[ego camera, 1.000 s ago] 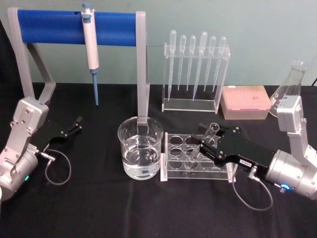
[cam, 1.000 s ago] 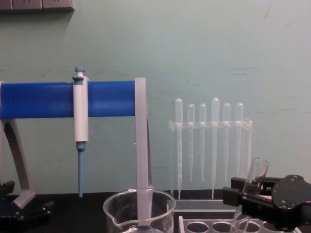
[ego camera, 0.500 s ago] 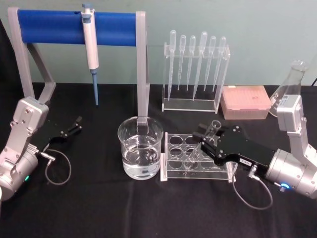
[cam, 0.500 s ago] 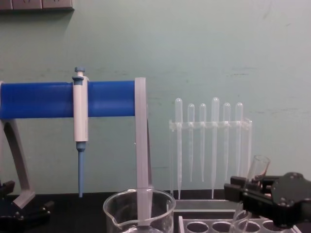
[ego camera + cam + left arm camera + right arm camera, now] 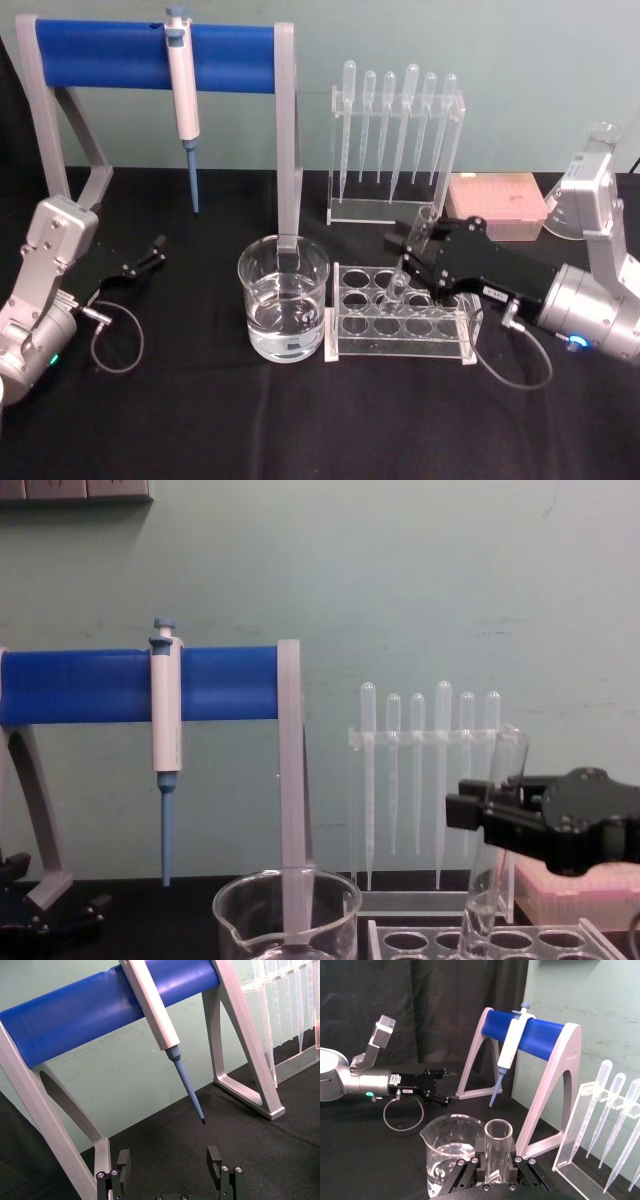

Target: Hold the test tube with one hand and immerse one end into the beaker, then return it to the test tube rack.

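My right gripper [image 5: 410,258] is shut on the clear test tube [image 5: 399,283], holding it near its upper part. The tube leans slightly, mouth up, with its rounded end at the top of the clear rack [image 5: 400,318]. From the chest, the test tube [image 5: 483,880] hangs steeply over the rack [image 5: 590,942] in the right gripper [image 5: 487,815]. In the right wrist view the test tube [image 5: 498,1146] sits between the black fingers [image 5: 480,1152]. The beaker [image 5: 283,300], partly filled with water, stands left of the rack. My left gripper [image 5: 169,1165] is open and parked at the far left [image 5: 150,252].
A blue-barred stand [image 5: 150,55] holding a white-and-blue pipettor [image 5: 183,90] spans the back left, one leg just behind the beaker. A clear holder of pipettes [image 5: 395,150], a pink tip box [image 5: 495,205] and a glass flask [image 5: 585,185] line the back right.
My right gripper has risen and drawn back a little with the test tube, lifting it up out of the rack hole and bringing it more upright. The left arm has not moved.
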Controlling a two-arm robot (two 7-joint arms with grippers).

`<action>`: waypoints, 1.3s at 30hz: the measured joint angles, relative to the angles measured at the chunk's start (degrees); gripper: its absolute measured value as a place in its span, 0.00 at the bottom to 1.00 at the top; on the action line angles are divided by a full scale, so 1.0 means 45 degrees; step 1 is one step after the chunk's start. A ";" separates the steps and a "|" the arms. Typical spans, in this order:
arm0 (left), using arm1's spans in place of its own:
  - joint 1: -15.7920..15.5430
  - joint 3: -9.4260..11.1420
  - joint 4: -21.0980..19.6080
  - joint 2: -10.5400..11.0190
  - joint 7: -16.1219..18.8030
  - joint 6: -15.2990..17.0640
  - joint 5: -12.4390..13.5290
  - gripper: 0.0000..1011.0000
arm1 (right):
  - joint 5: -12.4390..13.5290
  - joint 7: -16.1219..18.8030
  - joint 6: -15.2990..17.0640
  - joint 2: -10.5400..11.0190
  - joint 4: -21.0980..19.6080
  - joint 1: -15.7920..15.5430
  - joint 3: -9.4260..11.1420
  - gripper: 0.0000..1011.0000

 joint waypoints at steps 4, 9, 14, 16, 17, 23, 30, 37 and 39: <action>0.0000 0.0000 0.0000 0.0000 0.0000 0.0000 0.0000 0.99 | 0.0097 0.0136 0.0365 0.0060 -0.0124 0.0346 -0.0052 0.22; 0.0000 0.0000 0.0000 0.0000 0.0000 0.0000 0.0001 0.99 | 0.0288 0.0216 0.0750 0.0108 -0.0230 0.0636 -0.0136 0.22; 0.0001 0.0000 0.0000 0.0000 0.0000 0.0000 0.0000 0.99 | 0.0518 0.0251 0.1087 0.0175 -0.0348 0.0811 -0.0201 0.22; 0.0000 0.0000 0.0000 0.0000 0.0000 0.0000 0.0000 0.99 | 0.0670 0.0248 0.1255 0.0237 -0.0453 0.0855 -0.0228 0.22; 0.0000 -0.0001 0.0000 0.0001 0.0000 0.0000 0.0000 0.99 | 0.0706 0.0244 0.1284 0.0258 -0.0489 0.0858 -0.0230 0.22; 0.0000 -0.0001 0.0000 0.0000 0.0000 0.0000 0.0000 0.99 | 0.0955 0.0161 0.1428 0.0421 -0.0829 0.0864 -0.0212 0.22; 0.0000 0.0000 0.0000 0.0000 0.0000 0.0000 0.0000 0.99 | 0.1170 0.0082 0.1473 0.0580 -0.1192 0.1020 -0.0170 0.22; 0.0001 0.0000 0.0000 0.0000 -0.0001 0.0000 0.0000 0.99 | 0.1295 0.0011 0.1579 0.0675 -0.1449 0.1303 -0.0176 0.22; 0.0000 0.0000 0.0000 0.0000 0.0000 0.0000 0.0000 0.99 | 0.1316 0.0000 0.1615 0.0691 -0.1496 0.1370 -0.0192 0.22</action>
